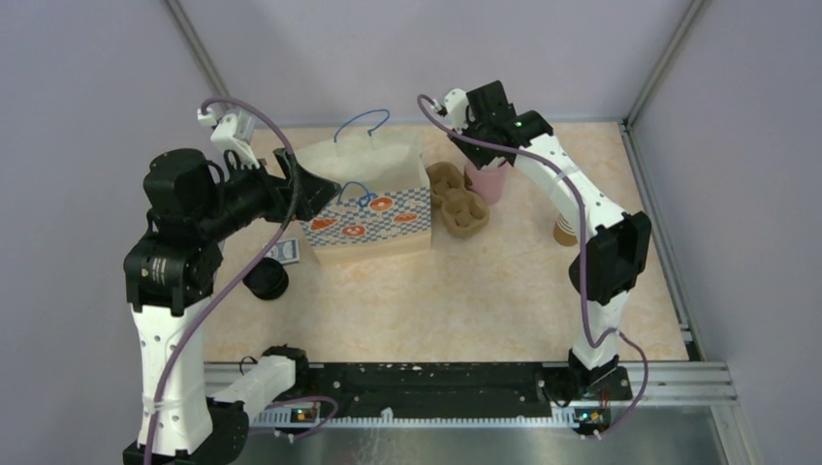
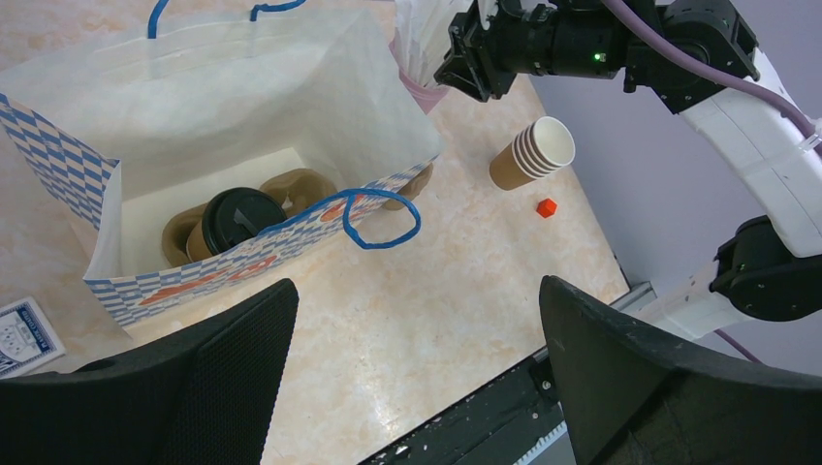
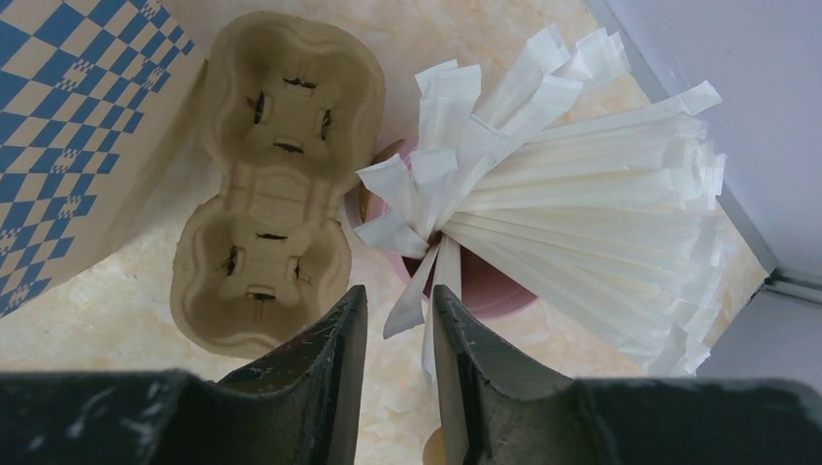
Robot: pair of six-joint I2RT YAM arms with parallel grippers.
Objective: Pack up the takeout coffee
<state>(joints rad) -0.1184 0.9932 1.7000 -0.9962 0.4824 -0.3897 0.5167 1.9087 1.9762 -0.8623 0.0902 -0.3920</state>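
- The desk [image 2: 456, 262] has a pale orange, marbled top and carries everything below.
- The left arm [image 1: 184, 242] reaches toward the bag. The left jaws stand wide apart above the desk, on the near side of the bag.
- The right arm [image 1: 582, 194] stretches to the far side of the desk. The right jaws are narrowly apart above the pink cup, and one straw end dips into the gap; whether it touches a finger cannot be told.
- A white paper bag [image 2: 242, 107] with blue checks and blue handles stands open.
- A cardboard cup tray [image 3: 271, 184] lies on the desk between the bag and the pink cup.
- Another tray [image 2: 300, 184] sits on the bag's floor.
- The pink cup [image 3: 494, 295] holds a fan of wrapped white straws [image 3: 582, 184].
- A stack of brown paper cups [image 2: 531, 153] stands upright.
- The takeout coffee [image 2: 233, 221], with its black lid on, stands upright in the tray inside the bag.
- A blue card box [image 2: 24, 334] lies near the bag's corner.
- A small red block [image 2: 548, 206] lies just beside the stacked cups.
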